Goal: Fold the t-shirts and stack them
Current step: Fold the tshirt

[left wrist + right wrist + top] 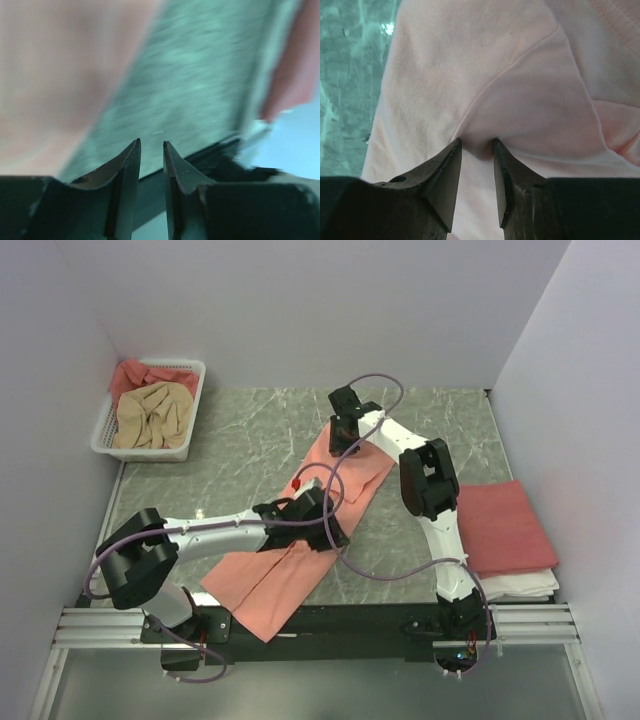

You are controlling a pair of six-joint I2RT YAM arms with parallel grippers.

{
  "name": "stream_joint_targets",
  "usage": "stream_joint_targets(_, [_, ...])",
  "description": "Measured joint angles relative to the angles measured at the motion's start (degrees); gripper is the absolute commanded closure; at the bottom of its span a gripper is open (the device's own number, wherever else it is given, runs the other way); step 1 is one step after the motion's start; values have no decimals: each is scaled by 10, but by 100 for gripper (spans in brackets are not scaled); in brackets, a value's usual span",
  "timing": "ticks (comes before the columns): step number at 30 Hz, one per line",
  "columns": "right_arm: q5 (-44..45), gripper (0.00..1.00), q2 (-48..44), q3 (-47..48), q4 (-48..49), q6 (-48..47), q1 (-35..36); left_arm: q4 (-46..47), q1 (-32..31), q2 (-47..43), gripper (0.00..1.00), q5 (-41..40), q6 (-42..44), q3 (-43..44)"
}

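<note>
I find the salmon-pink t-shirt [265, 585] spread on the marble worktop [230, 450], running diagonally from the near-left edge toward the far centre. The right gripper [477, 144] sits at the shirt's far end. Its fingers are slightly parted over that cloth beside a sleeve seam. The left gripper [151, 146] hangs over the shirt's middle. Its fingers are released, slightly parted with nothing between them, though that wrist view is blurred. At the right, a folded rose-red t-shirt [505, 525] rests on a folded white cloth [525, 585]. Far left, the white basket [140, 452] holds a beige t-shirt [150, 415] and a red t-shirt [135, 373], both crumpled.
</note>
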Motion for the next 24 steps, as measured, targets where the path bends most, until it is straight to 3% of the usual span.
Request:
stream_joint_targets(7, [-3, 53, 1, 40, -26, -11, -6, -23, 44, -5, 69, -20, 53, 74])
stream_joint_targets(10, [-2, 53, -48, -7, -24, 2, -13, -84, 54, -28, 71, -63, 85, 73])
stream_joint_targets(17, [4, 54, -241, -232, 45, 67, 5, -169, 53, -74, 74, -106, 119, 9])
stream_joint_targets(20, [-2, 54, -257, -290, 72, 89, 19, -192, 47, -94, 75, -108, 121, -28])
stream_joint_targets(24, [-5, 54, -210, -304, 82, 97, 23, -204, 33, -102, 76, -106, 122, -53])
